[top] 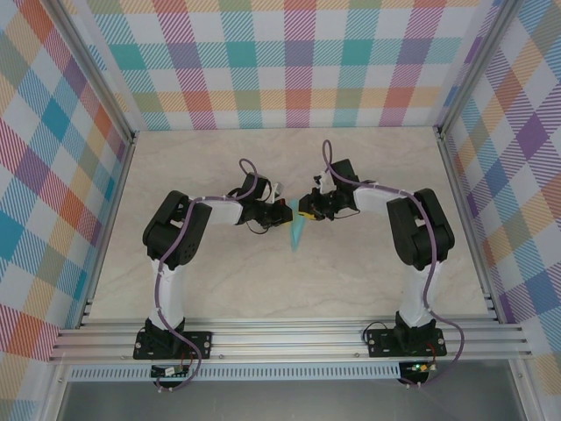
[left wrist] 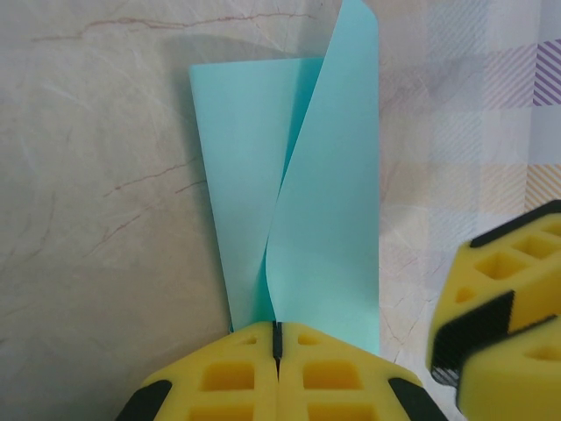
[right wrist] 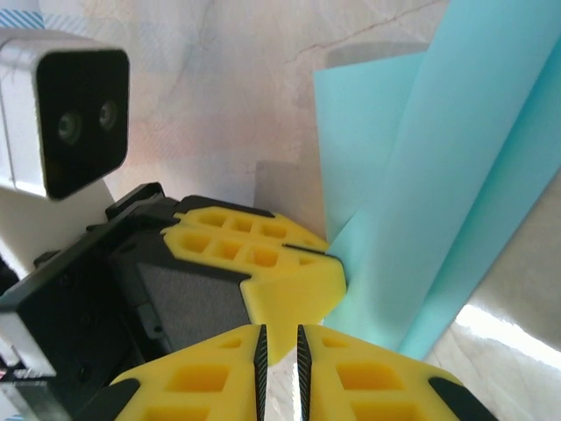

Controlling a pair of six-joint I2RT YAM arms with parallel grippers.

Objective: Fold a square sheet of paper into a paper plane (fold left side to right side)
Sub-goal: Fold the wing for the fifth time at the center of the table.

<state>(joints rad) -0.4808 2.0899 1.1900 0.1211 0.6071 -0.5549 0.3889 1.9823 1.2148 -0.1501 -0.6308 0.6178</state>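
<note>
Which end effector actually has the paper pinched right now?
The left end effector: its jaws are shut on the paper plane. The right end effector sits beside it, jaws slightly apart, holding nothing.

Marbled table (top: 289, 289), plaid walls (top: 289, 61) (pastel checks)

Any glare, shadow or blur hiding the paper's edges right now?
Left wrist: the paper plane is sharp, with a soft shadow on the table; the plaid wall behind is blurred. Right wrist: bright glare on the table at lower right, beside the paper. Top external: evenly lit, paper tiny.
</note>
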